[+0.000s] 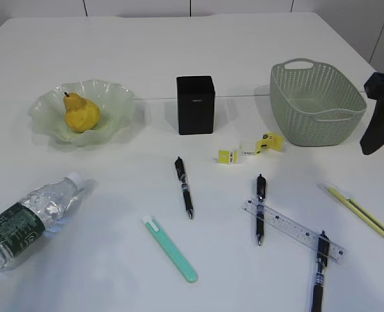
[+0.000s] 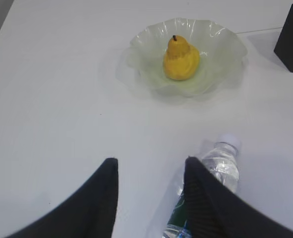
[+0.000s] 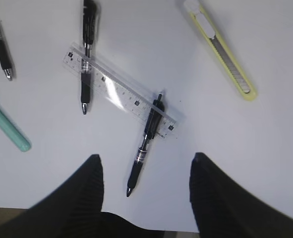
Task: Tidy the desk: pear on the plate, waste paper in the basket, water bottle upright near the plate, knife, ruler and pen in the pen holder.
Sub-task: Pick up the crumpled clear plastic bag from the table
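Exterior view: water bottle (image 1: 28, 218) flat on desk (image 1: 114, 260), cap up-right.

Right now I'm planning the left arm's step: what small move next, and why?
Probably ease the left end effector right and down over the water bottle: it lies on its side by the right finger, outside the open jaws, while the pear already sits on the plate.

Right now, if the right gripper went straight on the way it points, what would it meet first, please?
Most likely the black pen lying across the clear ruler: it lies directly between the open right gripper fingers, tip toward them. Height above the desk is hard to judge.
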Robot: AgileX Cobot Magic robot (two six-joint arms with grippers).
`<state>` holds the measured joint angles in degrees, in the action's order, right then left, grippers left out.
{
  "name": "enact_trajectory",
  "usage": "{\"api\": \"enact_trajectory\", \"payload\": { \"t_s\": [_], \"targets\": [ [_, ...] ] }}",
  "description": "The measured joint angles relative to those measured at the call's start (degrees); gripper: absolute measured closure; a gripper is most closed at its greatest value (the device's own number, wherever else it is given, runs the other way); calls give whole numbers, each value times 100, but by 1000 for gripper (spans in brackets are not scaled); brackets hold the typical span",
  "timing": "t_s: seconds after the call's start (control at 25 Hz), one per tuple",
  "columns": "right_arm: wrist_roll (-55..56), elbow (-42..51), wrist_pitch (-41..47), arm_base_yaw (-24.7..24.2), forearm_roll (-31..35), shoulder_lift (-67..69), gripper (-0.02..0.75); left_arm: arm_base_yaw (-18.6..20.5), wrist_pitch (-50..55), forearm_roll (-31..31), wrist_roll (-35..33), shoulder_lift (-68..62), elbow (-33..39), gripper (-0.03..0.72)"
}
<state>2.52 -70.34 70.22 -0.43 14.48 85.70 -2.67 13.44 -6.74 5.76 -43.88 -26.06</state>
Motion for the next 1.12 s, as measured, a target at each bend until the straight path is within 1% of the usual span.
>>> {"api": "enact_trajectory", "payload": {
  "t_s": [0.24, 0.44, 0.6, 0.72, 0.8, 0.96, 1.12],
  "targets": [
    [-148, -261, 0, 0, 375, 270, 297, 0, 33, 0, 0, 0, 2, 386],
    [-150, -951, 0, 0, 514, 702, 303, 0, 60, 11, 0, 0, 2, 387],
    [117, -1550, 0, 46, 521, 1038, 321, 0, 174, 23, 10, 0, 2, 387],
    [263, -1979, 0, 296, 330, 1285, 322, 0, 200, 76, 10, 0, 2, 389],
    [291, -2275, 10, 551, 176, 1495, 323, 0, 223, 210, 10, 0, 2, 391],
    [302, -2928, 18, 1098, -155, 2102, 323, 0, 361, 275, 10, 0, 2, 392],
    [302, -3650, 33, 1365, -282, 2798, 323, 0, 567, 421, 20, 0, 2, 392]
  ]
}}
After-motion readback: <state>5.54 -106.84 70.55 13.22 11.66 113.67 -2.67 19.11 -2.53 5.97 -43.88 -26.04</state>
